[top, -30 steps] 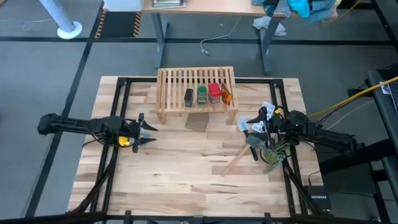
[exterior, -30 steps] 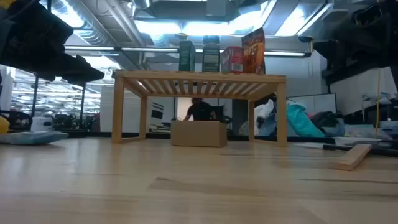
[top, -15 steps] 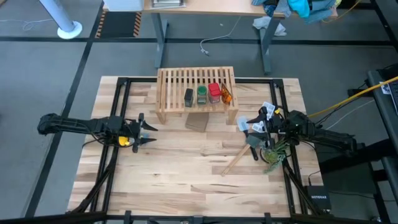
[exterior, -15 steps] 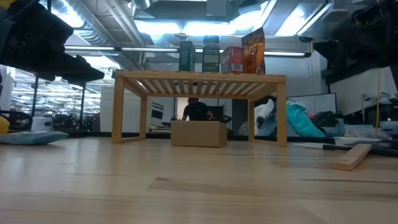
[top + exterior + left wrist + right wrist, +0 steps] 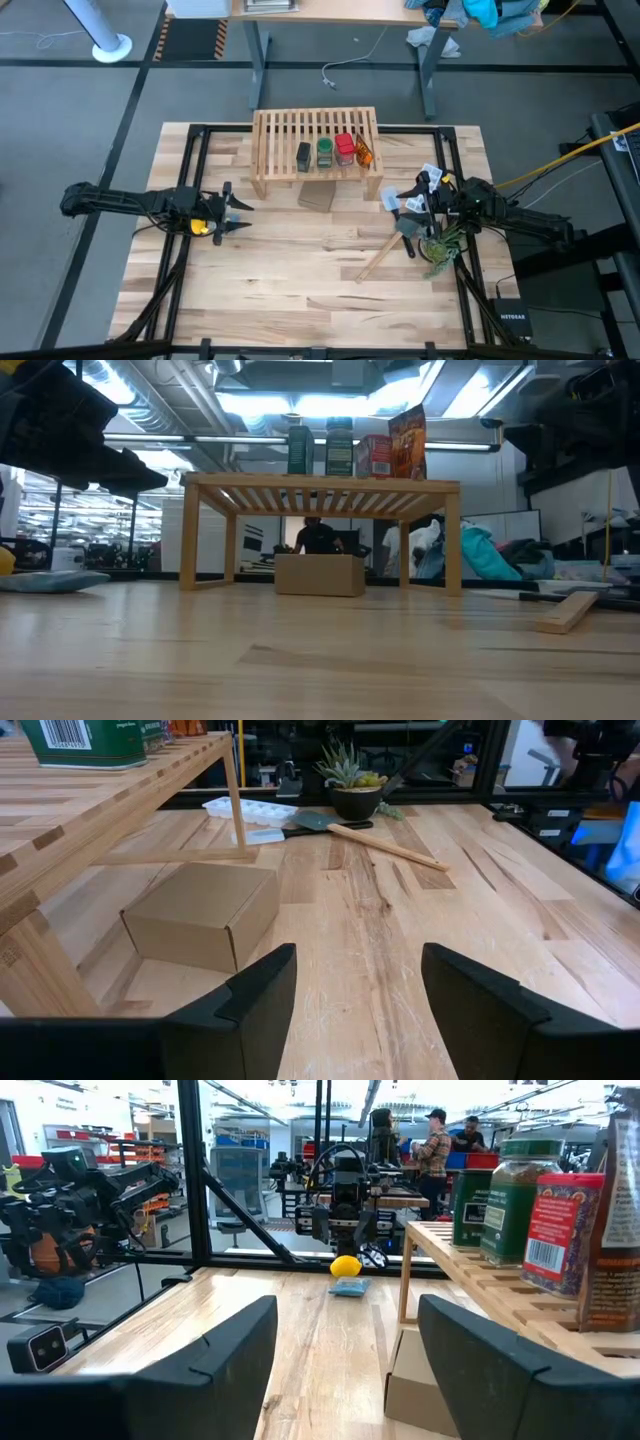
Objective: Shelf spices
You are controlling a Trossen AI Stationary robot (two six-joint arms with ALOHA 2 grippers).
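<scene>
The light-wood shelf point(image 5: 315, 140) stands at the table's far middle on its side legs. In a row on its slatted top stand the dark jar point(image 5: 303, 155), the green jar point(image 5: 325, 152), the red jar point(image 5: 345, 149) and the orange packet point(image 5: 365, 154); they also show in the low view point(image 5: 355, 452). My left gripper point(image 5: 238, 210) is open and empty at the table's left. My right gripper point(image 5: 397, 205) is open and empty at the table's right, beside the shelf's right end.
A cardboard box point(image 5: 318, 195) sits on the table just in front of the shelf. A white ice-cube tray point(image 5: 388, 199), a spatula with a wooden handle point(image 5: 385, 255) and a small potted plant point(image 5: 440, 245) lie at the right. A yellow object point(image 5: 200, 227) lies by the left gripper.
</scene>
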